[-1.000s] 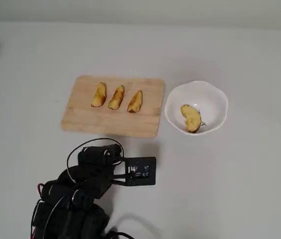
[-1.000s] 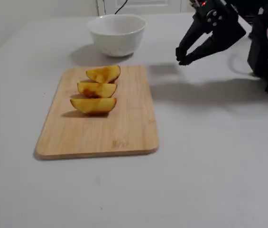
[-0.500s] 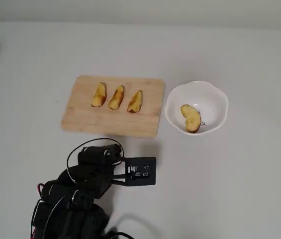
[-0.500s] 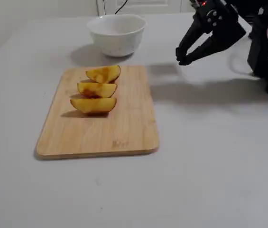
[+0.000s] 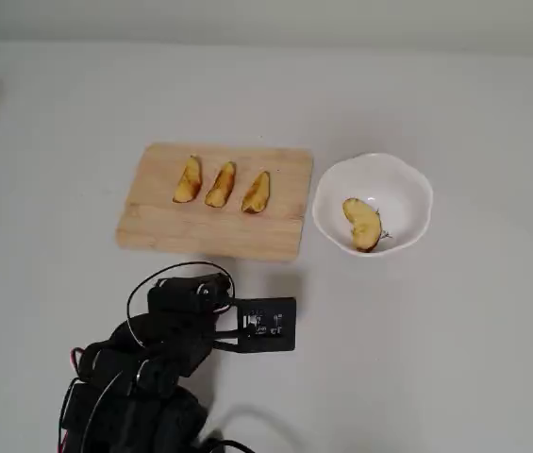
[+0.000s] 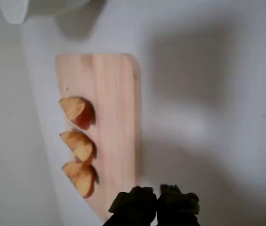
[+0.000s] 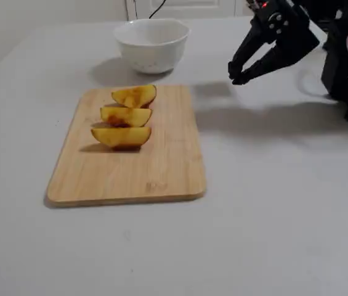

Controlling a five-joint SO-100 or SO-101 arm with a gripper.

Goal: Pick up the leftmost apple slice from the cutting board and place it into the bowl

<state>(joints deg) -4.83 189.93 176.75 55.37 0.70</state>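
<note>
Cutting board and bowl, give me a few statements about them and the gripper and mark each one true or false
1. Three slices lie on the cutting board. True.
2. The bowl is empty. False: the apple slice lies inside it.
3. The gripper holds a slice. False: nothing is between its fingertips, which sit close together.
4. In the overhead view, the bowl is right of the board. True.
5. The gripper hangs over the bowl. False: in the fixed view it is above bare table, beside the board.
</note>
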